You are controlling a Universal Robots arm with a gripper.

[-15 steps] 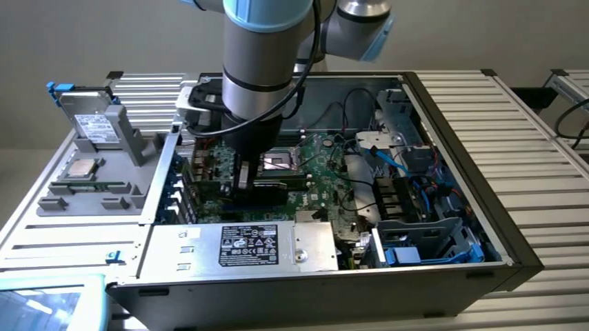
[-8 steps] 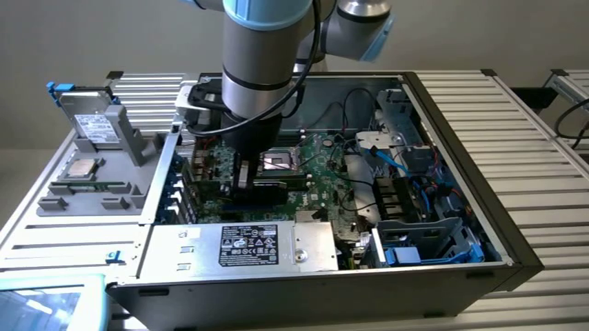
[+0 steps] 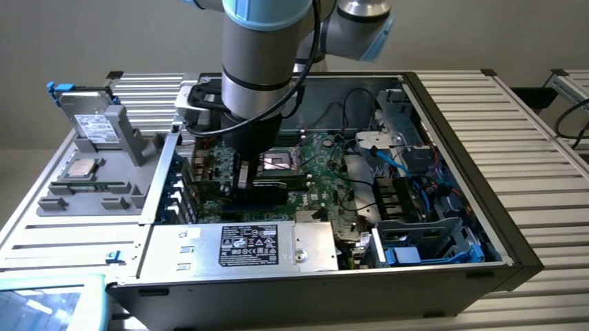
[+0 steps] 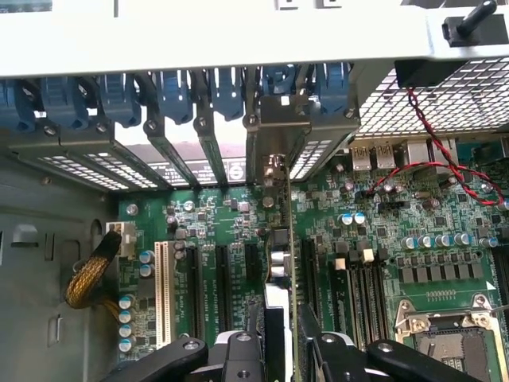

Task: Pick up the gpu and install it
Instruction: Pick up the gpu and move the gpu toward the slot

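While the arm (image 3: pixel 258 69) reaches down into the grey metal computer box (image 3: pixel 368 289), the gripper (image 4: pixel 280 350) pinches the gpu (image 4: pixel 280 267) between its black fingers (image 4: pixel 242 352). The gpu is a thin flat card, seen edge-on. It stands upright by the long black slots (image 4: pixel 225 278) on the bumpy green board (image 4: pixel 382 215) — shiny metal end near the blue clips (image 4: pixel 171 87).

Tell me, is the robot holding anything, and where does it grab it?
The gripper holds the gpu, pinching its upper edge; the card stands on edge above the motherboard.
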